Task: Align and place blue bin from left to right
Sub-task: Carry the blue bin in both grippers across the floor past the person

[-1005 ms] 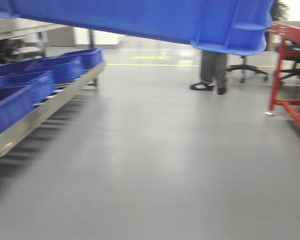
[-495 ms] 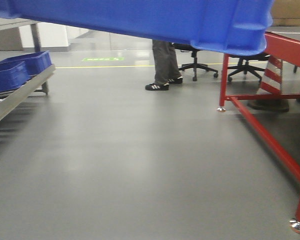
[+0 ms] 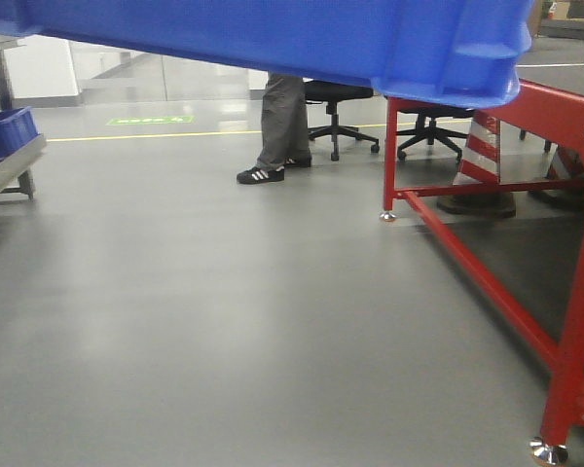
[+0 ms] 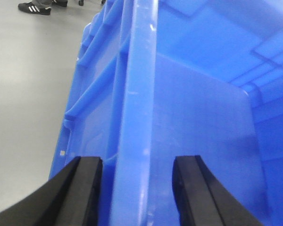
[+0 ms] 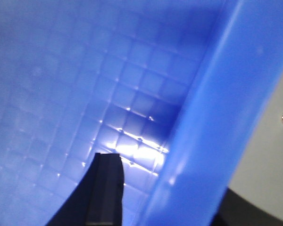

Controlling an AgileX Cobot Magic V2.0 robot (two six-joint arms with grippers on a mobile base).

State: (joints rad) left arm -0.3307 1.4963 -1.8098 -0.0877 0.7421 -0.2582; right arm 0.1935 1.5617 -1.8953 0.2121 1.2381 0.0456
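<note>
Two arms hold the bin [image 3: 273,29] aloft, left end effector [image 4: 136,165] and right end effector [image 5: 174,188] clamped on its rim, beside a red bench [image 3: 565,112]; setting down and aligning remain.

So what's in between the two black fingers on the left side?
The blue bin: its thick rim runs up between the left fingers, one finger on each side. The left wrist view shows it.

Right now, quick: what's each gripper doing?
Left gripper: closed across the rim of the blue bin.
Right gripper: closed on the blue bin's wall, one finger inside, one outside.
</note>
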